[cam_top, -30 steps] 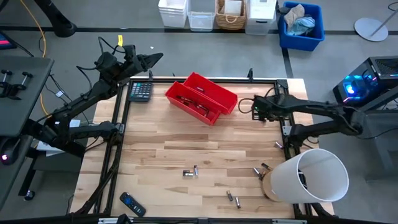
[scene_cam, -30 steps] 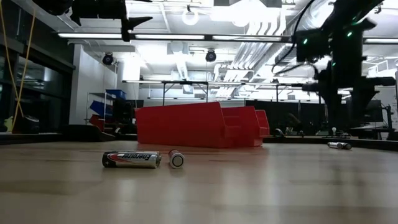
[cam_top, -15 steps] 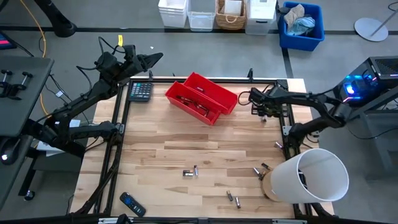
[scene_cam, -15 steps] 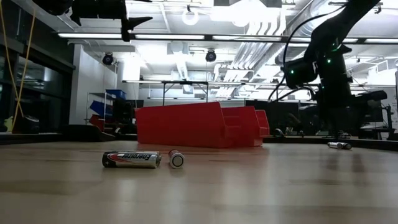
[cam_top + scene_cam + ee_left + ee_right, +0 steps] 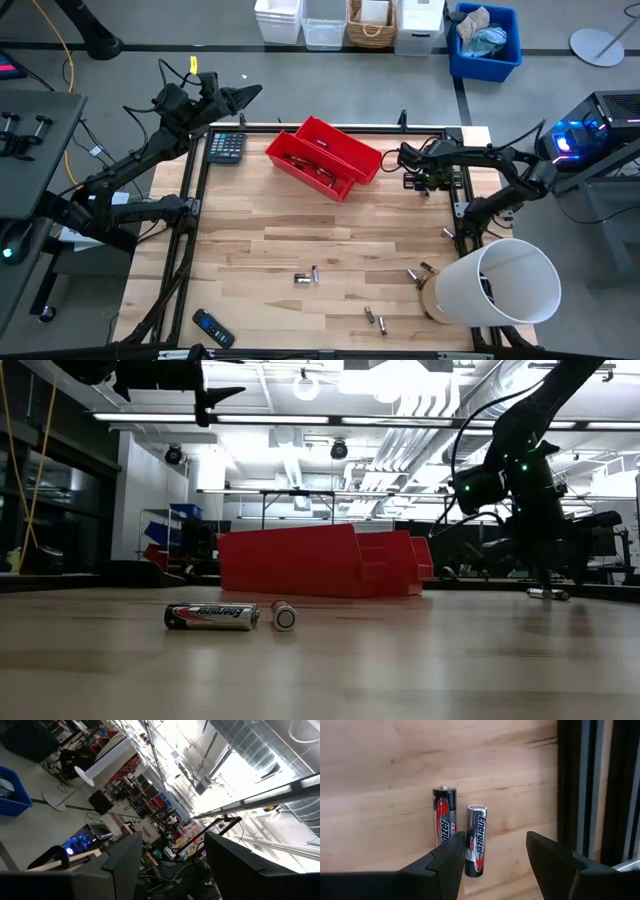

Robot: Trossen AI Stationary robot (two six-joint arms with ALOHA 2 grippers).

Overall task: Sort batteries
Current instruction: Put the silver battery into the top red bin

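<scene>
Lowered near the rear right edge of the worktop point(image 5: 300, 230) since a second ago: right gripper point(image 5: 490, 865), fingers point(image 5: 445, 865) spread wide, empty, above two batteries point(image 5: 475, 840) lying side by side. Left gripper point(image 5: 240, 96) raised off the rear left corner, fingers apart.

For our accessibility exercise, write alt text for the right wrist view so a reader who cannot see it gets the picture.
Two batteries lie side by side, touching or nearly so, on a light wooden table, seen past the right gripper, whose two dark fingers stand open and hold nothing. A black frame rail runs along the table's edge beside them.
</scene>
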